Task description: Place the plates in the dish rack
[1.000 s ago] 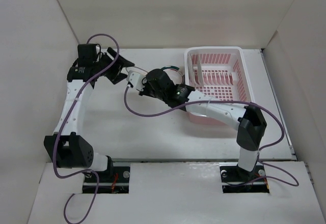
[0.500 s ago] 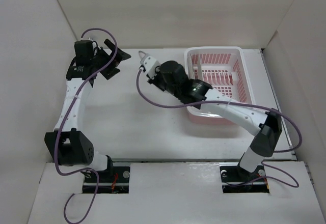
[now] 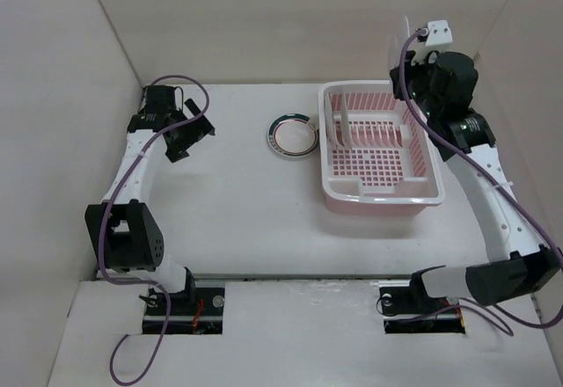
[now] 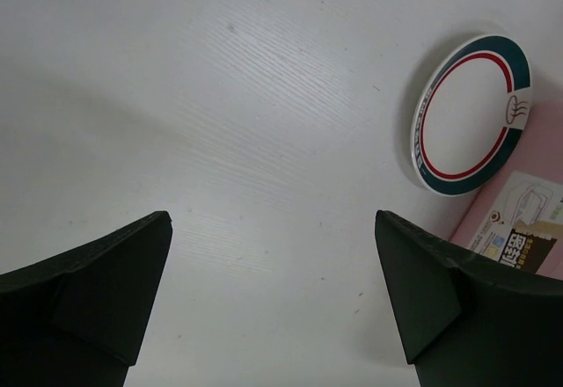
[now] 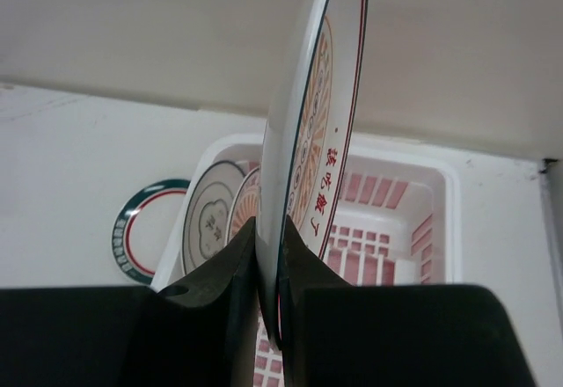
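Right gripper (image 5: 270,237): jaws pinched the lower rim of an orange-sunburst plate (image 5: 317,141), which stood upright, raised above the dish rack (image 3: 369,202). Left gripper (image 4: 273,220): jaws spread wide, holding nothing. Green-rimmed plate (image 3: 292,134) lay flat just left of the rack.

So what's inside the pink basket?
Two plates standing on edge at the pink basket's left end. Their lower parts are hidden behind its wall and the right gripper.

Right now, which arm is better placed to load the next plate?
Right. The right claw grips a round white orange-patterned plate over the pale pink plastic rack; the left claw is open, empty.
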`<state>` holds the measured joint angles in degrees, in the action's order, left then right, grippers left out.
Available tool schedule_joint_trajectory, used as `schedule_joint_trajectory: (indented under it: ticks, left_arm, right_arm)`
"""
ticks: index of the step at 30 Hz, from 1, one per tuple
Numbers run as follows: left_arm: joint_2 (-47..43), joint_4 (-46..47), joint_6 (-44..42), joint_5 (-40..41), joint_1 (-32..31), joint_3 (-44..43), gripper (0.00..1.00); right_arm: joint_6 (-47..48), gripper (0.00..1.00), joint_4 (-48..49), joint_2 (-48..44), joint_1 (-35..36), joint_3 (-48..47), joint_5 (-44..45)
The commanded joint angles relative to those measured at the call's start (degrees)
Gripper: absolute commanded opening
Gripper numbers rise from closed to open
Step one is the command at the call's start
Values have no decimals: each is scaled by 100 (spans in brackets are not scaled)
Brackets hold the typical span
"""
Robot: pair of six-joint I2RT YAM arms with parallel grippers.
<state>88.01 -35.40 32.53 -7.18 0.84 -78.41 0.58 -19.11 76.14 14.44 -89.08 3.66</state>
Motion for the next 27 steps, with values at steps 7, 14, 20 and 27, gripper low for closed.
schedule_joint_trajectory:
  ticks: [7, 14, 20, 27]
  left_arm:
    - [-117, 297, -256, -293, -14, -33, 100]
    - [-117, 297, -309, -240, -14, 72, 100]
    - [-117, 297, -309, -240, -14, 72, 100]
    - [-117, 297, -309, -240, -14, 19, 100]
  right_arm:
    - [-664, 0, 302, 788, -398, 636, -1517]
    - [-603, 0, 417, 1341, -450, 690, -1465]
    - [-673, 0, 470, 1561, -450, 637, -1308]
    - [-937, 0, 523, 1720, -450, 742, -1131]
